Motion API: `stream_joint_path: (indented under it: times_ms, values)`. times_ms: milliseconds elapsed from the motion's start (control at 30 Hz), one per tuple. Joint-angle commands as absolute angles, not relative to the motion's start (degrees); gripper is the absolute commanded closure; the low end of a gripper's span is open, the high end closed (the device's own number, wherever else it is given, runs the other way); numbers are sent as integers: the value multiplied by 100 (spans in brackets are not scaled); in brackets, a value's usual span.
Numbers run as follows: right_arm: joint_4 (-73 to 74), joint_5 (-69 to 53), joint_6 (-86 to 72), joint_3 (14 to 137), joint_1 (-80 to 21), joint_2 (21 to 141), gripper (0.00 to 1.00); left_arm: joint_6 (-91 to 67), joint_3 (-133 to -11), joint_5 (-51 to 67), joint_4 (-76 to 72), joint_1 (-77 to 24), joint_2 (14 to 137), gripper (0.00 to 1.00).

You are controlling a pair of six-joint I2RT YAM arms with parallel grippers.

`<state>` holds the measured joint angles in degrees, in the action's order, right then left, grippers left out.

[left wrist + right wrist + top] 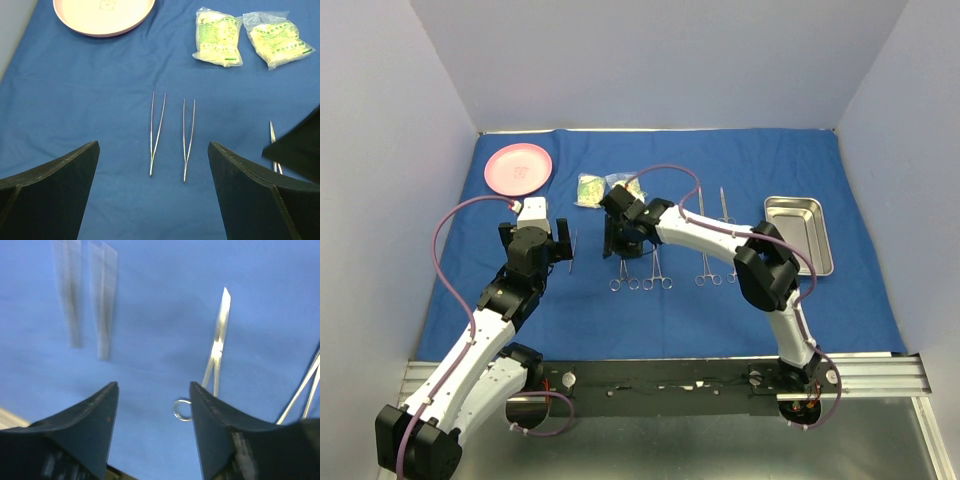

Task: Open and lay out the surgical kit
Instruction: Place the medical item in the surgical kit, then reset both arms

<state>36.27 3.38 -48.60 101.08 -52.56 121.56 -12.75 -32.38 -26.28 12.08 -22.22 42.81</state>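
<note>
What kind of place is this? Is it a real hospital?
Probably a robot practice booth, not a hospital. Plain white panels box in a blue cloth with a steel tray and forceps laid out, worked by two robot arms.

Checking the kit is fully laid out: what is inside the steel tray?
The steel tray shows only bare shiny floor. Its near-left corner is hidden behind the right arm and cannot be checked.
</note>
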Motion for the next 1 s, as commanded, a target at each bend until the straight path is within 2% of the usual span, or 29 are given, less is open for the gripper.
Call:
stream_joint_path:
  times_ms: [0, 167, 300, 467, 667, 700, 800, 967]
  values:
    - [3586, 765, -4105, 10714, -5081, 11549, 26, -1573, -3515, -2680, 1397, -2232, 4157, 1]
    - [3621, 755, -3525, 10074, -4229, 10839, 19, -1512, -3822, -3076, 1774, -2084, 4061, 1]
    - [3516, 704, -3218, 8941, -3316, 9749, 14, -1441, -4157, -3015, 2179, -1618, 4069, 1]
    - [3848, 659, -2735, 7825, -1646, 7968, 11, -1704, -4464, -2900, 2539, -1073, 4139, 1]
    - [4568, 641, -2084, 7479, 446, 6426, 2, -1960, -5227, -2953, 3093, -581, 4228, 1]
    - [4710, 1425, -2144, 7523, 483, 6068, 0, -1977, -5334, -2918, 3146, -537, 4201, 1]
    - [4816, 1984, -2215, 7576, 492, 5374, 0, -1952, -5835, -3110, 3339, -483, 4052, 1]
    - [5080, 3180, -2049, 8568, -104, 5072, 0, -1504, -6765, -4286, 3700, -492, 3850, 1]
